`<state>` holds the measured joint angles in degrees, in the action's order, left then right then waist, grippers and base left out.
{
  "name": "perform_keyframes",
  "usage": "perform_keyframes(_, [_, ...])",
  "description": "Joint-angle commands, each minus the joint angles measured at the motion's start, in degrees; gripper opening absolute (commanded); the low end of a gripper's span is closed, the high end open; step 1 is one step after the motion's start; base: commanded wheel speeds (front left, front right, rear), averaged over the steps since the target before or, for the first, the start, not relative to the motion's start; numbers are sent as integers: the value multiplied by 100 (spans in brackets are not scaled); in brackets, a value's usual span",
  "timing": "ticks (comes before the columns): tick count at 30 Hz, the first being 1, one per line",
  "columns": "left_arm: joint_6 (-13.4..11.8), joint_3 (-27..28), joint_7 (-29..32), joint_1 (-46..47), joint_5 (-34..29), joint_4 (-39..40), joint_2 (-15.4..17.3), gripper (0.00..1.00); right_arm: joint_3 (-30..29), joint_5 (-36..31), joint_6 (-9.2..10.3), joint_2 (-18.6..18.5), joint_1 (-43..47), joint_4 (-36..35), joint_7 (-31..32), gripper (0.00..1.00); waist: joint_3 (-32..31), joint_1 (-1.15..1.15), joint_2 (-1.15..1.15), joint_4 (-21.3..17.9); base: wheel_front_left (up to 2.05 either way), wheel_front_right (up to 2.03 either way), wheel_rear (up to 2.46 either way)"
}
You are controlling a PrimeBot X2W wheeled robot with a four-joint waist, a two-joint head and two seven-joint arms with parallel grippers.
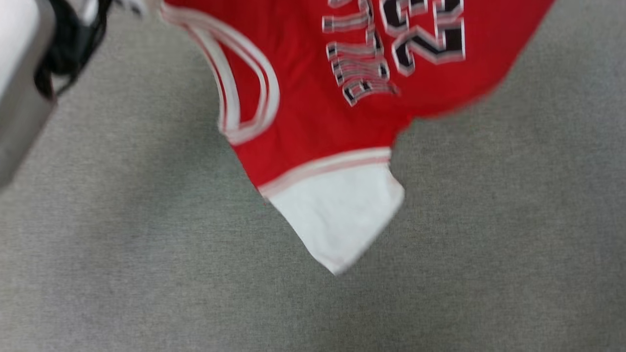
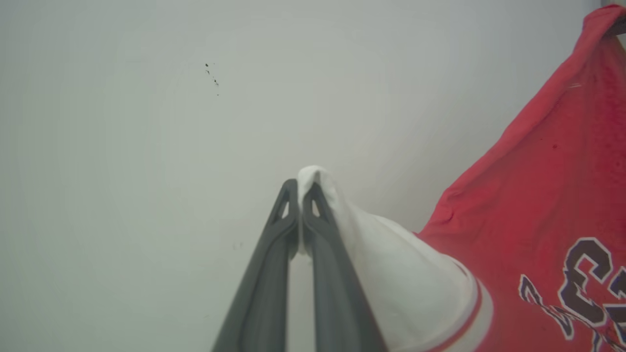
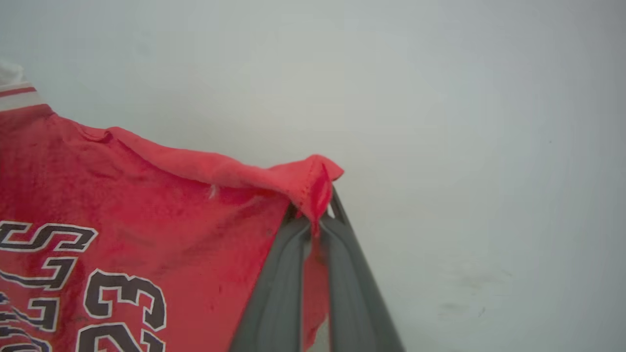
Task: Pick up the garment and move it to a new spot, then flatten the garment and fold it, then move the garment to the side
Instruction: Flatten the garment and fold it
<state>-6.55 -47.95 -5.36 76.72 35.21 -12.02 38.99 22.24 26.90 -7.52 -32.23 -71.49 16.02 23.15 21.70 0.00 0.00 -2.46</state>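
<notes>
Holds garment (image 1: pixel 313 117) up by two corners, stretched btw both pincers. Pinches white sleeve tip (image 2: pixel 318 178) w/ left gripper (image 2: pixel 299 188): fingers pressed together, cloth clamped btw them and draped over the right-hand finger. Pinches red hem corner (image 3: pixel 313 171) w/ right gripper (image 3: pixel 315 215): fingers closed on the fabric, strip of red hanging down btw them.

From head cam (blurred), spreads red body across far centre to far right, cut by the far edge. Shows black number (image 1: pixel 425 39) and lettering (image 1: pixel 359 68), white-outlined, sideways to the cam. Shows neck loop (image 1: pixel 249 83) w/ red-white striped trim left of the lettering. Hangs loose sleeve (image 1: pixel 337 215) toward the near side, striped band at its top, point at centre. Can't tell if same sleeve as the pinched one.

Around: grey surface (image 1: pixel 146 274), felt-like, under and on near, left and right sides of the shirt. At far left, pale arm part (image 1: pixel 19 88) w/ black cables (image 1: pixel 68 44), close to the striped trim at the far edge; touching or not, can't tell. Behind the cloth in both wrist cams, pale wall (image 2: pixel 122 195) w/ a few dark specks (image 2: pixel 212 76) and faint smudges (image 3: pixel 469 283).
</notes>
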Motion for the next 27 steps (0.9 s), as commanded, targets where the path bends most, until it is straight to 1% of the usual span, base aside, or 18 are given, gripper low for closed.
perform_keyframes(1, [51, 9, -5, 224, -79, -130, -67, 0, -44, -95, 6, 51, -208, 96, -78, 0, 227, 0, 0, -58, 0, 0, 0])
perform_keyframes(6, [347, 108, -47, 1494, -285, -934, -505, 0, -194, -498, 5, 275, -1159, 666, -296, 0, 613, 0, 0, -67, 0, 0, 0])
perform_keyframes(9, [494, 179, -131, 2224, -391, -1392, -741, 0, -138, -715, 6, 320, -1726, 931, -451, 0, 831, 0, 0, -65, 0, 0, 0])
perform_keyframes(14, [724, 241, -313, 3281, -566, -2051, -1014, 0, -88, -948, 6, 396, -2612, 1339, -791, 0, 1112, 0, 0, -78, 0, 0, 0])
perform_keyframes(15, [735, 294, -380, 3428, -550, -2165, -1047, 0, -95, -969, 6, 434, -2732, 1424, -870, 0, 1149, 0, 0, -84, 0, 0, 0])
perform_keyframes(19, [884, 291, -561, 3799, -625, -2597, -1141, 0, -47, -1044, 6, 557, -3082, 1795, -1143, 0, 1242, 0, 0, -79, 0, 0, 0])
perform_keyframes(21, [951, 264, -639, 3892, -633, -2767, -1191, 0, 55, -1039, 6, 622, -3090, 1992, -1272, 0, 1274, 0, 0, -70, 0, 0, 0])
perform_keyframes(27, [1104, 186, -809, 3526, -499, -3245, -1310, 0, 559, -863, 6, 779, -2781, 2549, -1579, 0, 1358, 0, 0, -13, 0, 0, 0])
